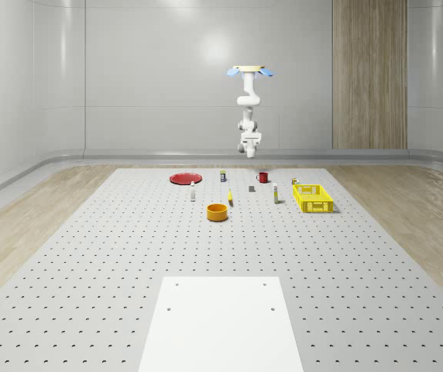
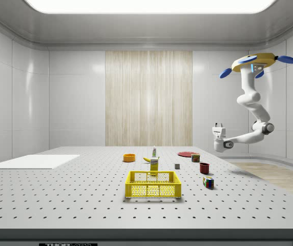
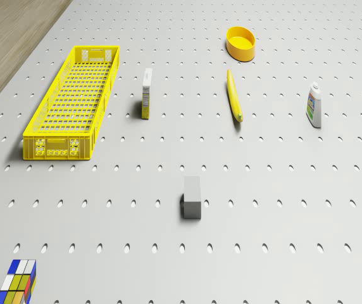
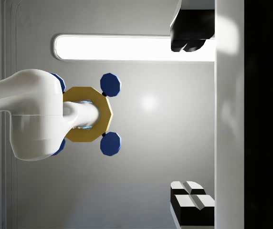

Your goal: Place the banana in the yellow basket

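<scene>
The banana [image 3: 234, 95] [image 1: 230, 199] [image 2: 147, 159] lies flat on the perforated table, between a small carton and a white bottle. To its side stands the long yellow basket [image 3: 57, 147] [image 1: 314, 206] [image 2: 153, 190], with nothing inside. The drone [image 1: 248, 71] [image 2: 254, 64] hovers high above the table's far end. Its arm hangs down and bends back up. The gripper [image 2: 218, 124] [image 1: 250, 138] [image 4: 191, 117] points upward toward the drone, well above the table and far from the banana. Its fingers [image 4: 189, 33] stand wide apart, holding nothing.
On the table are an orange bowl [image 3: 241, 43], a carton [image 3: 147, 93], a white bottle [image 3: 314, 106], a grey block [image 3: 192, 197] and a colour cube [image 3: 18, 282]. A red plate [image 1: 184, 178] and red mug [image 1: 262, 177] sit farther back. A white mat [image 1: 220, 322] lies at the front.
</scene>
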You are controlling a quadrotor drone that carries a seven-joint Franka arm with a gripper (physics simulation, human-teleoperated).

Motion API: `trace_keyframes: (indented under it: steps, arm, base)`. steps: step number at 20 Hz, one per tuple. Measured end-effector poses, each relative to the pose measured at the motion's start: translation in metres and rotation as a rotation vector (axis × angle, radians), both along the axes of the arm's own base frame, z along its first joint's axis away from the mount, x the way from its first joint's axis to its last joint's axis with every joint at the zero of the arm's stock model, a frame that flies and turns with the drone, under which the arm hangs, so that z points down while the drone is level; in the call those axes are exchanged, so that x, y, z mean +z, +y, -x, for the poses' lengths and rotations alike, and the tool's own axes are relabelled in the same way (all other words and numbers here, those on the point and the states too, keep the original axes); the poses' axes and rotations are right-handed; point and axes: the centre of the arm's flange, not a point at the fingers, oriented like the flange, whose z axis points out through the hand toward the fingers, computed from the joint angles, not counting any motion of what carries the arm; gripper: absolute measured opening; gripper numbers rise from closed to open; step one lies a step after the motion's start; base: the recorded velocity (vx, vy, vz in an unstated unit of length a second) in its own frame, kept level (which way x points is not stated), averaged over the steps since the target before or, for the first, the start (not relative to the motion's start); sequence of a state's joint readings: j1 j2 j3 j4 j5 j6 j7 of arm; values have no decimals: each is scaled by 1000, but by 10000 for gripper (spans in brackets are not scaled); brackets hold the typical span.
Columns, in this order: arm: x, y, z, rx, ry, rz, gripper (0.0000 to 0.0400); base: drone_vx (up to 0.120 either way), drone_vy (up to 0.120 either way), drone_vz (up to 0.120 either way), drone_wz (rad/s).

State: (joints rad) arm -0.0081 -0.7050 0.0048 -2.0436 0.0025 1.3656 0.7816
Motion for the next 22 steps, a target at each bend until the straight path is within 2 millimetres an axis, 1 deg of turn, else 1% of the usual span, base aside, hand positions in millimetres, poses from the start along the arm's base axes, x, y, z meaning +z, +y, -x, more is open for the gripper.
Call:
trace_keyframes:
  steps: [22]
  arm:
    - [0,3,2,-1,-17,33,400]
  base:
    - [120,-120,0,0]
